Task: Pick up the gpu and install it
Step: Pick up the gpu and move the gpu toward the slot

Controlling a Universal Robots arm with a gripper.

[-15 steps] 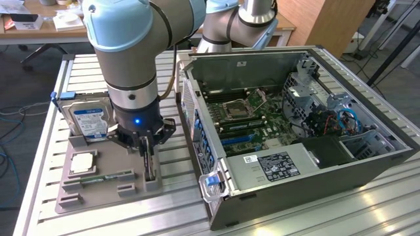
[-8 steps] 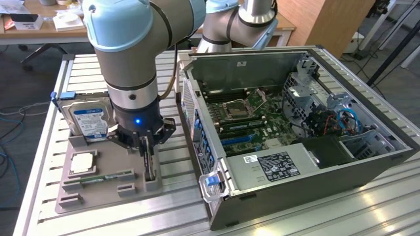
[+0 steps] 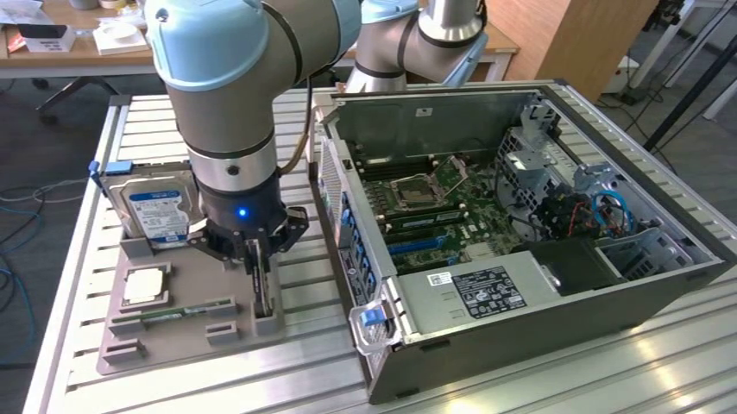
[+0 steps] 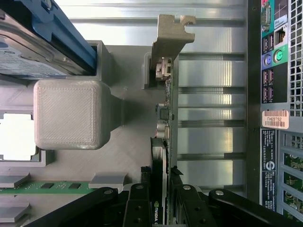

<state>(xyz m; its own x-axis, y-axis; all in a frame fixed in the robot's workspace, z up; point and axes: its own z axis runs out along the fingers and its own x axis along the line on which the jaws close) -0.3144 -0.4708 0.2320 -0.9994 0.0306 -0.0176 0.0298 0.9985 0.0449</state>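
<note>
Starting at the exterior view's left, a silver hard drive point(image 3: 155, 214) with a blue-and-white label stands on edge at the far end of a grey parts tray point(image 3: 190, 345). Nearer the camera on that tray lie 1 square processor chip point(image 3: 143, 285) and 1 narrow green memory stick point(image 3: 173, 313).

Further right, at the tray's edge nearest the computer, the arm points straight down and its gripper point(image 3: 255, 260) is lowered over the gpu point(image 3: 264, 297). The card stands on its long edge in the tray's slotted posts, blade-thin from this angle.

In the wrist view the gpu point(image 4: 165, 118) runs away from the camera, its pale bracket end seated in the far post. The gripper point(image 4: 160, 178) straddles its near end. The 2 fingers point(image 4: 179, 198) are mostly closed and lie against both faces of the card, gripping it while it sits in the tray.

At the exterior view's right an open computer case point(image 3: 553, 302) lies on the slatted metal table point(image 3: 576, 379), its motherboard point(image 3: 450, 207) exposed.
</note>
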